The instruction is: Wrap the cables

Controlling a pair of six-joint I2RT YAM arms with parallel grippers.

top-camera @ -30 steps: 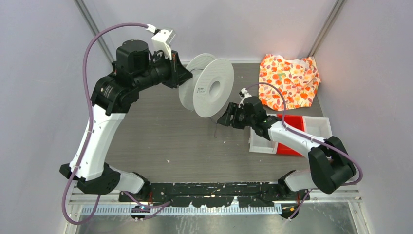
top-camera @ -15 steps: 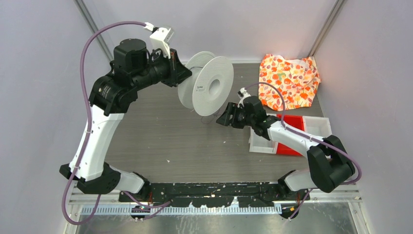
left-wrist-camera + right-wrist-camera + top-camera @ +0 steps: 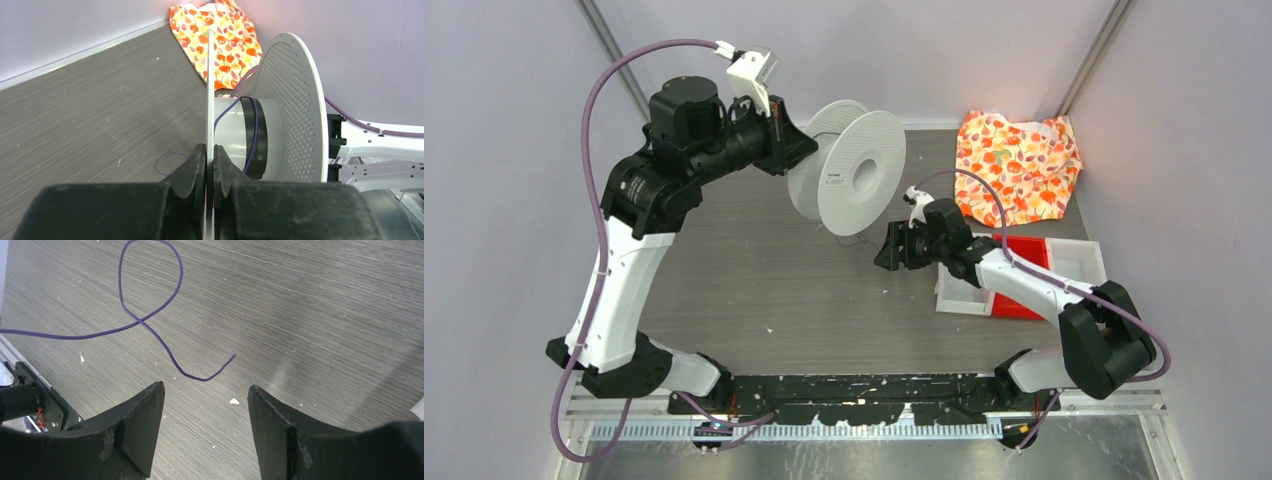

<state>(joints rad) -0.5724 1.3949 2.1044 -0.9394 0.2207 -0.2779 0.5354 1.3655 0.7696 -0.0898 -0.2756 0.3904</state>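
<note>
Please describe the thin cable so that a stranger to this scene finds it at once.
Find the big white spool clamped by the left gripper. The purple cable hangs from its hub above the grey table, looping before the open right gripper. Unlike the arm hoses, it is thread-thin.

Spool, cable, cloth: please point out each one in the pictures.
Spool [image 3: 849, 208]: top view, lower part of the facing flange.
Cable [image 3: 138, 320]: right wrist view, where its loop crosses itself.
Cloth [image 3: 1016, 165]: top view, middle of the fabric.
</note>
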